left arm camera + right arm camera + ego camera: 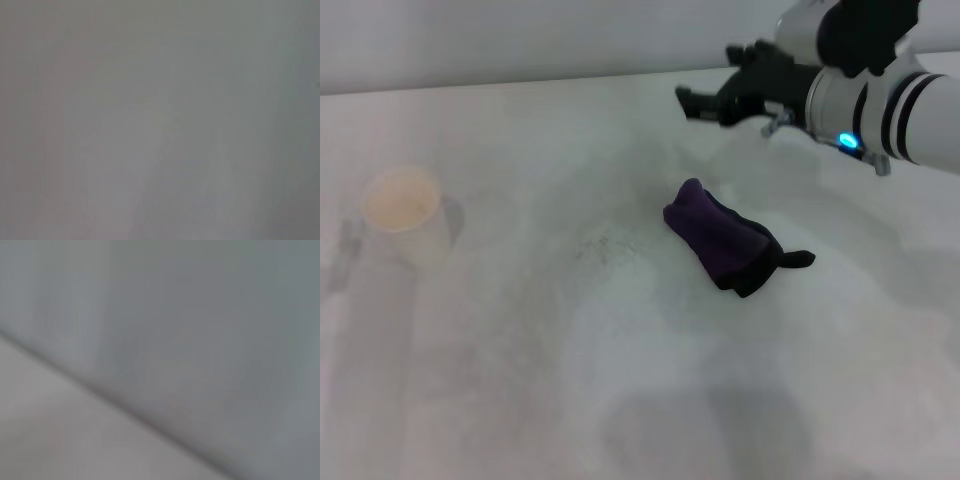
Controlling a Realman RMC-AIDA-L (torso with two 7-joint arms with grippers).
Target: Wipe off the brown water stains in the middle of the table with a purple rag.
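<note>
Purple rag (725, 243) lies below right gripper (705, 103).

Non-task items: one white paper cup (405, 208), far across the table from the claw, on the opposite side and closer to the camera. Upright, open top, tan-yellow inside. Well apart from everything else. Faint grey speckled smudge (603, 246) sits between cup and claw, nearer the claw's side and below it in the head view. Plain pale wall (520, 40) behind.
</note>
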